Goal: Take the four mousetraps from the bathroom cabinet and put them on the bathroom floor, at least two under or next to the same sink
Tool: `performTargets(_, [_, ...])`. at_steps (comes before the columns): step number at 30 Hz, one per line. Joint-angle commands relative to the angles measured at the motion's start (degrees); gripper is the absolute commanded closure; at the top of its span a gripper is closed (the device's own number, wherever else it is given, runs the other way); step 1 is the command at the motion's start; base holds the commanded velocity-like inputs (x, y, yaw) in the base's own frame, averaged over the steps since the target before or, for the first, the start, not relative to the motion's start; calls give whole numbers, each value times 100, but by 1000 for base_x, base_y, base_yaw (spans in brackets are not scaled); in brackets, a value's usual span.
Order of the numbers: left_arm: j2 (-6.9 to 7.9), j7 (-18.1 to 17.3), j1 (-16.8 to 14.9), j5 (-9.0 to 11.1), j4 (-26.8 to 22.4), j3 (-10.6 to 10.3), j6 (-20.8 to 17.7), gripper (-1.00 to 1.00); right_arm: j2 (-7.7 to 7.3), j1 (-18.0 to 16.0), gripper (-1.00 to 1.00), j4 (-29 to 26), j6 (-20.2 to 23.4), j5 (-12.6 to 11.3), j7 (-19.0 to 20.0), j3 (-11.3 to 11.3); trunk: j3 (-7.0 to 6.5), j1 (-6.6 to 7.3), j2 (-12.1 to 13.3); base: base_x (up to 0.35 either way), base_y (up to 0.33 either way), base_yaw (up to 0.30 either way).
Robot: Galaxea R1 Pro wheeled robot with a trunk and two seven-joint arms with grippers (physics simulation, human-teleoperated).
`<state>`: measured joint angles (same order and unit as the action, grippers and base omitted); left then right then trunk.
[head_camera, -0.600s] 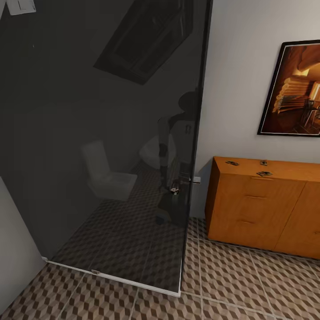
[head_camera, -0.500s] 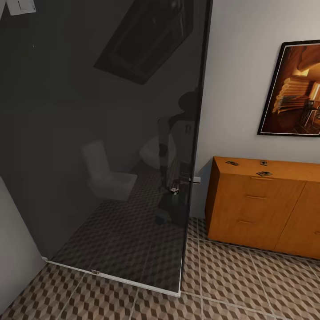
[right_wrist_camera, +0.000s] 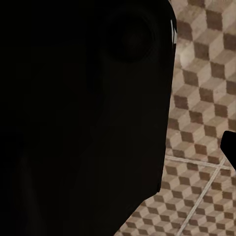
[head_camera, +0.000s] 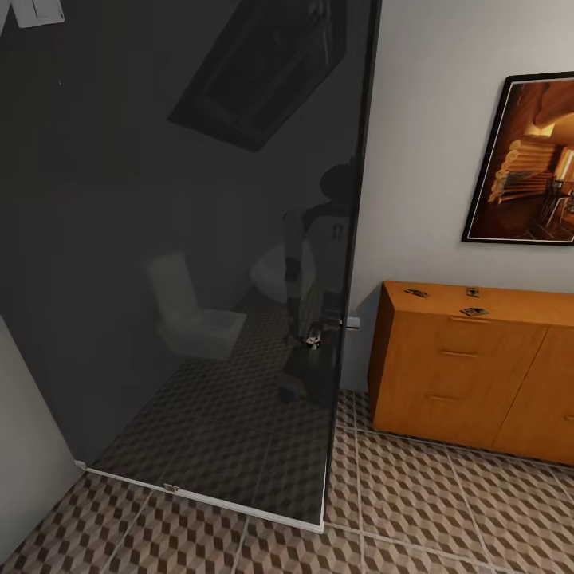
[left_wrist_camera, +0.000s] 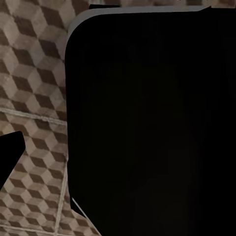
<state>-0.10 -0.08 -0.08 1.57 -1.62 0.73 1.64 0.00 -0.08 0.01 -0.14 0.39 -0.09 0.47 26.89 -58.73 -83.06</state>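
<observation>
Head view: a tall dark glass panel (head_camera: 199, 263) fills the left and middle, standing on the floor (head_camera: 446, 510) of cube-patterned tiles. Its surface reflects a white toilet, the tiles and the robot's own dark shape. Right of the panel is a white wall, with a framed picture (head_camera: 530, 159) hanging at the right edge. Below the picture stands the orange-brown cabinet (head_camera: 470, 375), its drawers with slim bar handles facing the room. Three mousetraps lie on its top, apart from one another: one (head_camera: 415, 292) near the left end, one (head_camera: 473, 292) further back, and one (head_camera: 474, 312) at the front edge above the top drawer. A fourth cannot be made out. All three are on the cabinet, none on the floor.

Left wrist view: a large black rounded body (left_wrist_camera: 147, 123) of the robot covers most of the picture, with tiles beside it. The left pincer's state cannot be told.

Right wrist view: again a black body (right_wrist_camera: 83, 113) blocks most of the picture, with tiles alongside. Whether the right pincer is released or clenched cannot be told.
</observation>
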Motion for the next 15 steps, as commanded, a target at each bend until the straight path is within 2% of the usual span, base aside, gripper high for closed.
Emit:
performTargets(1, [0,-1,-1,28,-1,6,18,-100,0,-1,-100,0,-2,4,-1,5,4,0,-2,0,0,0])
performTargets(15, [1,-1,-1,69,-5,6,29,-100,0,-1,-100,2,-3,5,0,6,4,0,-2,0,0,0])
